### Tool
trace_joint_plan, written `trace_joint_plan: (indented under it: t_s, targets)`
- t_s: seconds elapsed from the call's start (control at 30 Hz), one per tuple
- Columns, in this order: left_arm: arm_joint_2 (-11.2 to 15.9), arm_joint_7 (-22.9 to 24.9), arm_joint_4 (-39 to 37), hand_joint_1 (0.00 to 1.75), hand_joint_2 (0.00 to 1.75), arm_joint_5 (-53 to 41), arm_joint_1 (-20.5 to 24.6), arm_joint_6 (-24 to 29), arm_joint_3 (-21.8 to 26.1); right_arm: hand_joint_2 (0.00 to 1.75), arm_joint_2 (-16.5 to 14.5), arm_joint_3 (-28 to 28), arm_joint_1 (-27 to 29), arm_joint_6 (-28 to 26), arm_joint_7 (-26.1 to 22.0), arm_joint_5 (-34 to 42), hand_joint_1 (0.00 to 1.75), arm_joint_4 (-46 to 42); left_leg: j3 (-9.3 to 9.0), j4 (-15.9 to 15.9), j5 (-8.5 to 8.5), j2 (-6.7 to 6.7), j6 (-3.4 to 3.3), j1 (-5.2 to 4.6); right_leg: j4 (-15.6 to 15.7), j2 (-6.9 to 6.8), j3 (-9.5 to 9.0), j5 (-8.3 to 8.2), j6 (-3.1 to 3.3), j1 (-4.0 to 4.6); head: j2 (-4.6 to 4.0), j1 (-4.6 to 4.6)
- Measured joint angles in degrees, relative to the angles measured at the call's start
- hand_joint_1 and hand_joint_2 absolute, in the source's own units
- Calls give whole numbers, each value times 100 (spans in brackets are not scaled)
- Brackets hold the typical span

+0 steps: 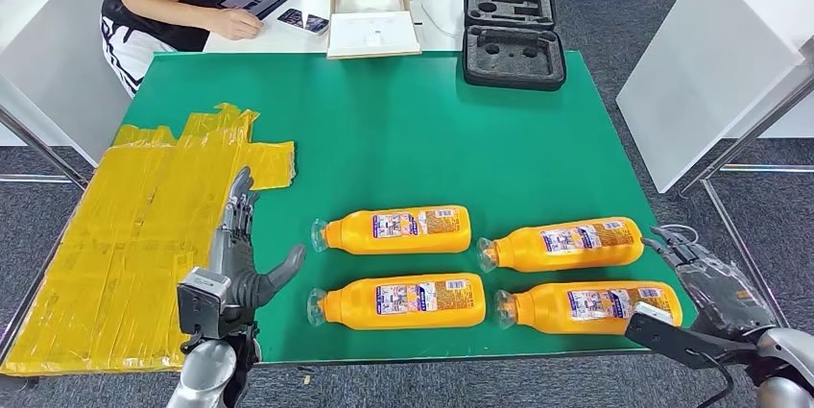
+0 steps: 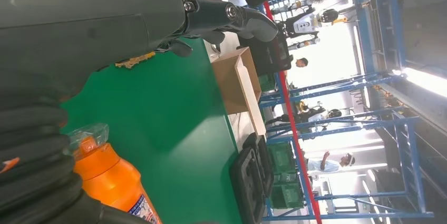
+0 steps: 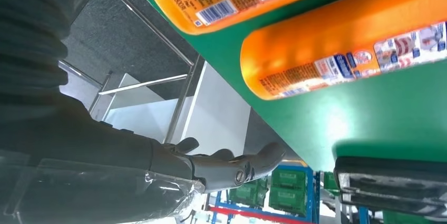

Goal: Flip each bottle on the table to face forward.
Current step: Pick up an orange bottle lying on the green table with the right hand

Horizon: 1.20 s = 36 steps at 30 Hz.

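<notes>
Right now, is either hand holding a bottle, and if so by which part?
Nothing is held. The left hand hangs open beside the bottles, touching none. The right hand is open off the table's right edge.

Left hand (image 1: pixel 240 252): raised at the near left, fingers extended and apart, thumb spread sideways, holding nothing. Right hand (image 1: pixel 706 278): at the near right, fingers extended and apart, wrapped partly in clear film, holding nothing.
</notes>
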State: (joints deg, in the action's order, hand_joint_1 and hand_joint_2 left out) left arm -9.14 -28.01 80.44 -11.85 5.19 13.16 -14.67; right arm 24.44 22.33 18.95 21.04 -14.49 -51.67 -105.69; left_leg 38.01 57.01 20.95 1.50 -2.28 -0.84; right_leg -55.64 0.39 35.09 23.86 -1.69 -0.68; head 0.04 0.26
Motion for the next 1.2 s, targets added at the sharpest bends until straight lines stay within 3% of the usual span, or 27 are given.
trace_joint_plan:
  t_s: [1.2]
  targets:
    - [0, -94, -480, 0, 175, 205, 285, -3, -1, 175, 128, -704, 65, 294, 641, -113, 0, 975, -6, 0, 1, 0, -2, 0, 1, 0, -5, 0, 0, 0, 0, 0]
